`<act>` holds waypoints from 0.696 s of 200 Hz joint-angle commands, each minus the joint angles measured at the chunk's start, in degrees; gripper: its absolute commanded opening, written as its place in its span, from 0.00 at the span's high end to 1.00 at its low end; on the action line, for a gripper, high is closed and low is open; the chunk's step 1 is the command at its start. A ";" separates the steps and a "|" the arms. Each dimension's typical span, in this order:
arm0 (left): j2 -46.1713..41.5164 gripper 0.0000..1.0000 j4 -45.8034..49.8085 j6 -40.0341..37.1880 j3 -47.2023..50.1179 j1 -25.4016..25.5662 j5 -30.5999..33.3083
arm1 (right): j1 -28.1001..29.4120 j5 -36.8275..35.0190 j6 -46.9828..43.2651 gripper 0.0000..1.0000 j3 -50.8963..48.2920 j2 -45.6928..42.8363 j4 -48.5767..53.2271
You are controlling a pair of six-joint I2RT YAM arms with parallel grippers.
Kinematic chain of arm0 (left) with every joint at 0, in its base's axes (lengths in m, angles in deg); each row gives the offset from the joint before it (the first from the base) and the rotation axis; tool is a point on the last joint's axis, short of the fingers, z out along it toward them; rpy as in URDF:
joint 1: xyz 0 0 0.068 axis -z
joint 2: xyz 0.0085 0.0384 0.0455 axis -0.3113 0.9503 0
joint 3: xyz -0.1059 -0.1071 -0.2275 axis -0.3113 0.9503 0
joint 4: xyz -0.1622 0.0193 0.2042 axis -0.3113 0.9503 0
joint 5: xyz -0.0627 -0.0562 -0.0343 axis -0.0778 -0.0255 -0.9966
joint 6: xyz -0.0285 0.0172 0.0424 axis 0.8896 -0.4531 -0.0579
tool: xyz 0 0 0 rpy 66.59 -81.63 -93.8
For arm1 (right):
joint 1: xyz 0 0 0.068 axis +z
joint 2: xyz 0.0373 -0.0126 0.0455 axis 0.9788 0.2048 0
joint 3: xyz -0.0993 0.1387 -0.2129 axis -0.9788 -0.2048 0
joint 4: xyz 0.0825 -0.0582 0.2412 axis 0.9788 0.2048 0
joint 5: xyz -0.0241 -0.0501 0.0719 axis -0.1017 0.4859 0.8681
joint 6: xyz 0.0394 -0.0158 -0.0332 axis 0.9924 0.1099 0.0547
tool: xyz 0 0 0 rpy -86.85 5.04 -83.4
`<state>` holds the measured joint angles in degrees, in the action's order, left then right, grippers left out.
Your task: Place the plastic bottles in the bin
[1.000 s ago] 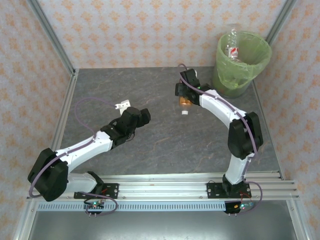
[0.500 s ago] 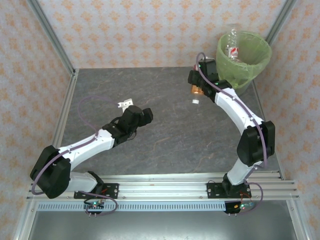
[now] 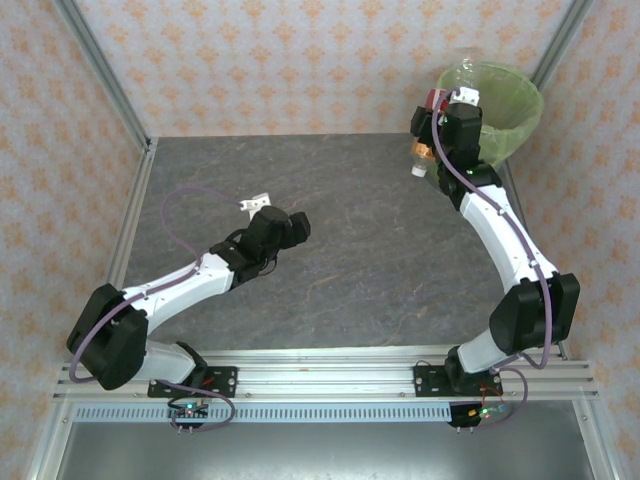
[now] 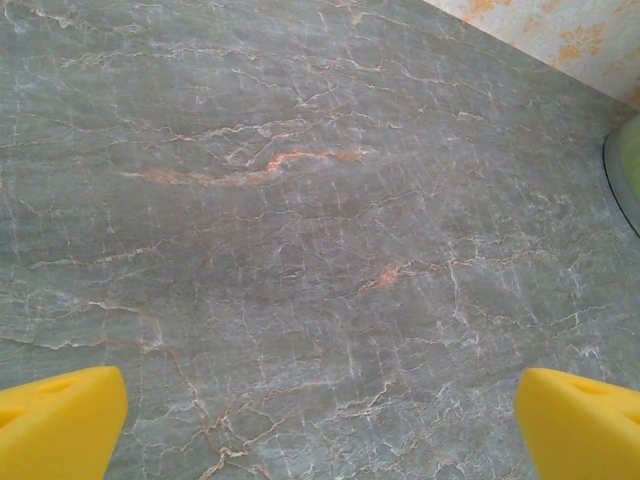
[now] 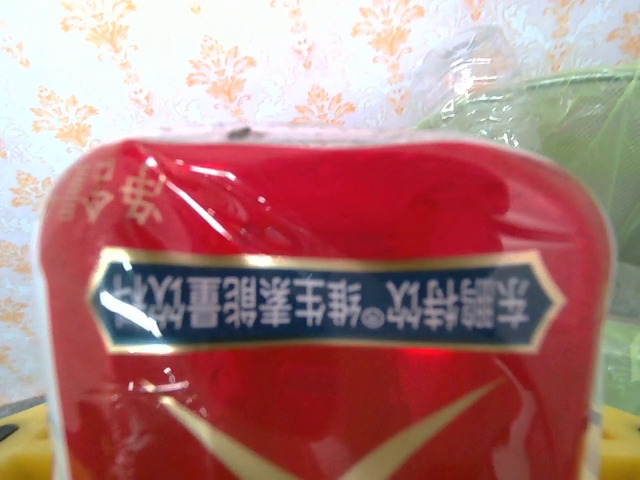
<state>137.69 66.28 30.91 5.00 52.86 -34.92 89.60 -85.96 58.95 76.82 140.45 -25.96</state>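
Right gripper [image 3: 447,103], raised at the end of the outstretched right arm: jaws partway closed and pinching a red-labelled bottle [image 3: 423,152], whose white cap points back toward the arm bases in the top view. In the right wrist view the red-labelled bottle [image 5: 320,300] sits between the 2 yellow pads [image 5: 20,445]. Its glossy red label bears a dark blue, gold-edged band of characters that read upside down. The gripper and its load hang at the left edge of the bin [image 3: 515,125], a round basket lined with a light-green bag that stands in the far right corner of the table [image 3: 350,270]. Whether the bottle is over the opening cannot be told. The clear top of a second bottle [image 3: 461,68] rises at the bin's far rim, and clear plastic and green bag show behind the label in the wrist view. Left gripper [image 3: 258,210], well apart on the left half of the table: jaws spread wide and holding nothing. In the left wrist view its 2 yellow fingertips [image 4: 62,420] flank bare grey veined stone, with a sliver of the bin [image 4: 628,170] at the right edge. Patterned cream-and-orange walls [image 3: 300,60] enclose the table on 3 sides.
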 commanded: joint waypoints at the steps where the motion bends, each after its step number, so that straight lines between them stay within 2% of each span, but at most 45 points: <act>1: 0.42 0.00 -0.05 -0.48 -1.74 -0.53 -0.67 | -0.67 -3.14 -4.99 0.44 -1.11 -1.75 -9.39; 22: 0.40 0.00 -0.08 -0.10 -1.66 -0.53 -1.09 | -1.68 -3.71 -6.28 0.44 -0.43 -1.93 -13.66; 64: -0.05 0.00 -0.44 0.69 -1.17 -0.53 -1.14 | -3.40 -3.49 -6.99 0.44 2.98 -0.60 -15.79; 112: -0.37 0.00 0.08 0.42 -1.21 -0.53 -1.39 | -4.79 -7.99 -7.98 0.44 1.28 1.12 -27.38; 139: -0.95 0.00 0.38 0.44 -0.77 -0.53 -0.98 | -6.71 -8.97 -8.20 0.44 3.66 3.64 -29.61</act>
<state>137.78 66.28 31.11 4.85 52.86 -36.13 84.73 -92.71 51.59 77.76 141.72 -49.15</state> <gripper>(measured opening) 0.999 0.634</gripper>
